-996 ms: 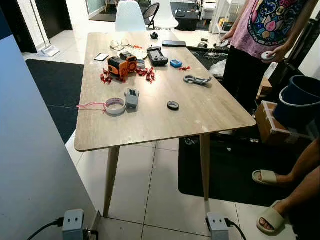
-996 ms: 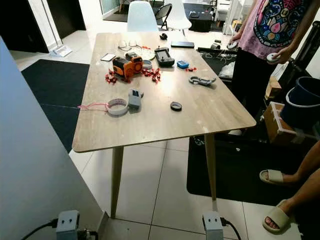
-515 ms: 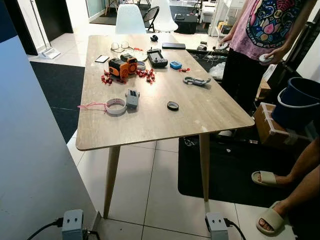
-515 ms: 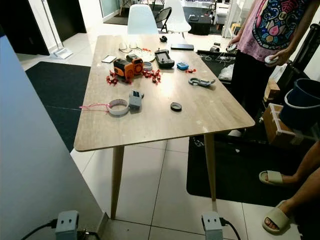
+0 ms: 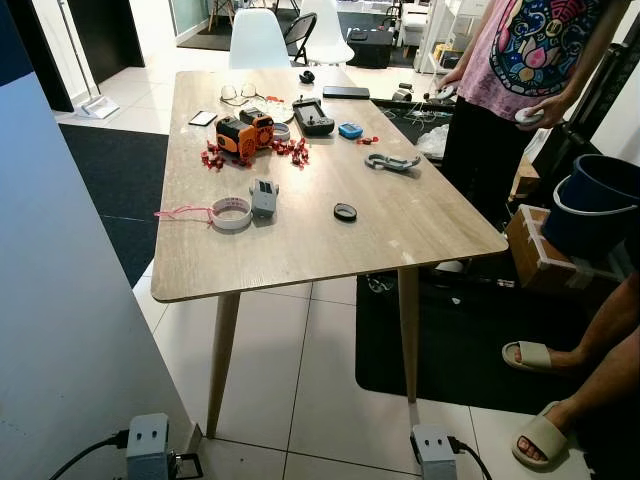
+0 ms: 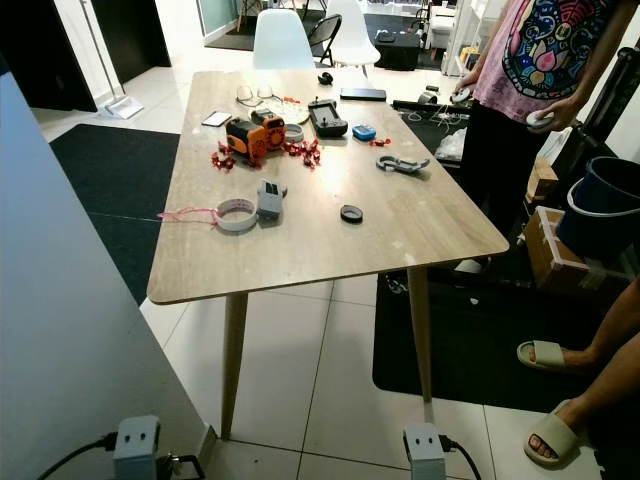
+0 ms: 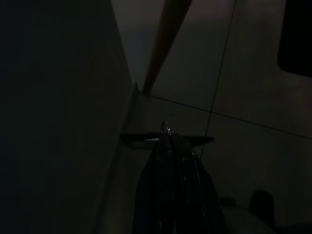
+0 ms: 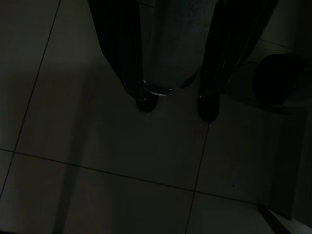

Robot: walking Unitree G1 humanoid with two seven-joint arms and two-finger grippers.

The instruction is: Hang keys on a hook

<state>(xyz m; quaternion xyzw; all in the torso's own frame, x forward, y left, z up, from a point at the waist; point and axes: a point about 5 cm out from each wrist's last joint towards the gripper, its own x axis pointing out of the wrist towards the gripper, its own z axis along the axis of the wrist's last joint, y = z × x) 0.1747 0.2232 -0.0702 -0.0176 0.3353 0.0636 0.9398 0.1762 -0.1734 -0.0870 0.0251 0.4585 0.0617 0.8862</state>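
Keys' ring (image 7: 166,129) pinched at the tips of the left gripper's (image 7: 170,141) clenched jaws.

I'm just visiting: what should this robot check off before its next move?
1. Left gripper jaws shut on a thin metal ring: ok.
2. That ring carries the keys: cannot tell, the view is too dark.
3. Right gripper jaws open, hanging above the floor tiles: ok.
4. Hook found: cannot tell.
5. Way ahead free: not ok, the table stands in front.
6. People at a safe distance: not ok, a sandalled foot is close on the right.
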